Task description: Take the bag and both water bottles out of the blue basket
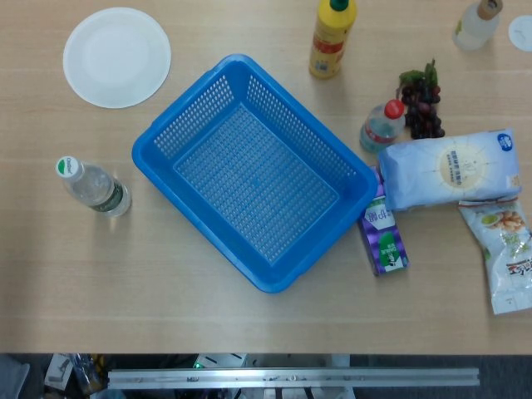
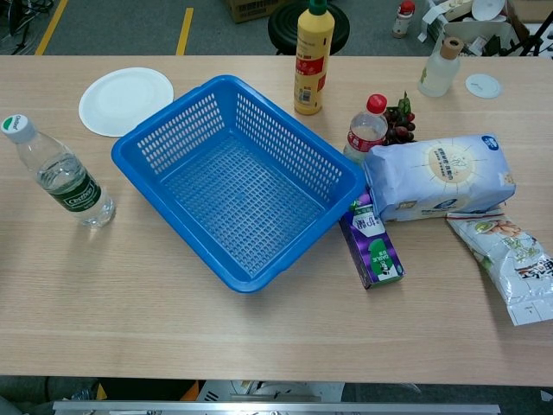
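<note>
The blue basket (image 1: 199,108) (image 2: 177,112) sits mid-table with nothing inside it. A green-capped water bottle (image 1: 93,186) (image 2: 59,173) stands on the table to the basket's left. A red-capped water bottle (image 1: 382,126) (image 2: 366,130) stands just off the basket's right corner. The pale blue-and-white bag (image 1: 449,170) (image 2: 439,175) lies on the table right of the basket, beside the red-capped bottle. Neither hand shows in either view.
A white plate (image 1: 116,56) lies far left. A yellow bottle (image 1: 332,37) stands behind the basket. Dark grapes (image 1: 421,104), a purple carton (image 1: 382,234), a snack packet (image 1: 507,258) and a clear bottle (image 1: 477,23) crowd the right side.
</note>
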You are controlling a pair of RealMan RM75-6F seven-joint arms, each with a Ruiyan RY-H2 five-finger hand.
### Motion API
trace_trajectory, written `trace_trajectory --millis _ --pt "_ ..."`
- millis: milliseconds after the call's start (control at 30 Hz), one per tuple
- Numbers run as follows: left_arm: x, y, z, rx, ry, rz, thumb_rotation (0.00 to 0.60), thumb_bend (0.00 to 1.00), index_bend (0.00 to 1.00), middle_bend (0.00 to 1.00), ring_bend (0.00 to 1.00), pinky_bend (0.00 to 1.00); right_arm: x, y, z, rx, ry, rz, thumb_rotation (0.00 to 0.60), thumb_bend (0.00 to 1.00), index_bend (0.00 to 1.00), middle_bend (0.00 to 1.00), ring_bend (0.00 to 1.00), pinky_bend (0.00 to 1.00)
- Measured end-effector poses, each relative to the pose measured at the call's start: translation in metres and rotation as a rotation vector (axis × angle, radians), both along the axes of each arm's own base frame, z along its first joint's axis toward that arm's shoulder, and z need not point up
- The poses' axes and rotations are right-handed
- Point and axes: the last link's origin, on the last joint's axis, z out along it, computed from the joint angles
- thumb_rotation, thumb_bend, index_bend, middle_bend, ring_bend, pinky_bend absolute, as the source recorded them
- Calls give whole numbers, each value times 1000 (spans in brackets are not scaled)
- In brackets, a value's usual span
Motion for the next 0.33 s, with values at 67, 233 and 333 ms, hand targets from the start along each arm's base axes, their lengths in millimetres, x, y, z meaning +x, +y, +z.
trace_trajectory --millis 67,233,333 --pt "-1 1 -1 -2 0 3 600 222 51 79 0 257 0 0 0 1 -1 1 600 99 143 291 252 519" --pt "0 2 -3 -11 4 2 600 221 51 79 0 257 0 0 1 2 -2 1 600 99 142 291 252 519" --pt "1 3 -5 -16 6 -2 600 221 51 78 0 257 1 -1 1 2 -3 4 600 99 143 291 252 519"
